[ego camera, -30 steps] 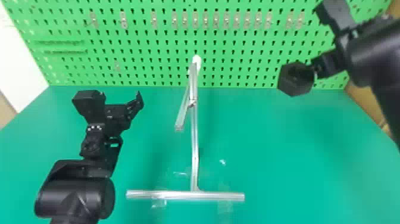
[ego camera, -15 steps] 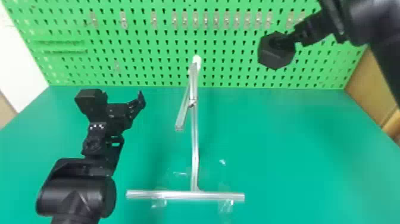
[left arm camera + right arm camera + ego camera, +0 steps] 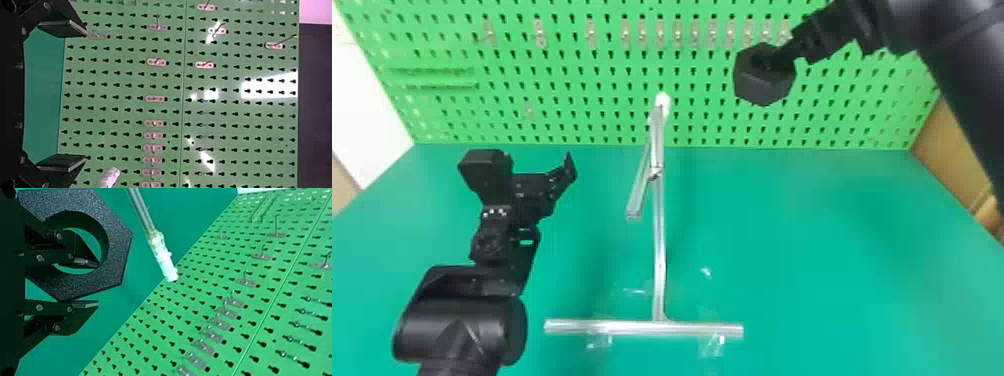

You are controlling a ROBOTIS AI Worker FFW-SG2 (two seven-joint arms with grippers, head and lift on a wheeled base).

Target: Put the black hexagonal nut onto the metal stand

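Observation:
Up at the right of the head view, the black hexagonal nut [image 3: 764,82] is in my right gripper [image 3: 775,59], beyond and right of the metal stand [image 3: 658,240]'s white tip. In the right wrist view, my right gripper [image 3: 88,284] is shut on the wall of the nut [image 3: 113,246], one finger through its hole, the other outside. The stand's rod [image 3: 141,209] and white tip [image 3: 166,266] are apart from the nut. My left gripper [image 3: 532,185] waits left of the stand. Open and holding nothing, the left gripper [image 3: 85,96] faces the pegboard; the white tip [image 3: 109,178] is close by.
A green pegboard [image 3: 572,110] with metal hooks [image 3: 659,35] rises behind the green table [image 3: 807,260]. Clear tape [image 3: 713,345] lies around the stand's base bar [image 3: 612,327]. A brown box [image 3: 949,135] stands beyond the table's right side.
My right arm has carried the nut leftward and slightly up in the head view, closer to the stand's top. The left arm has barely shifted, and the stand is unmoved.

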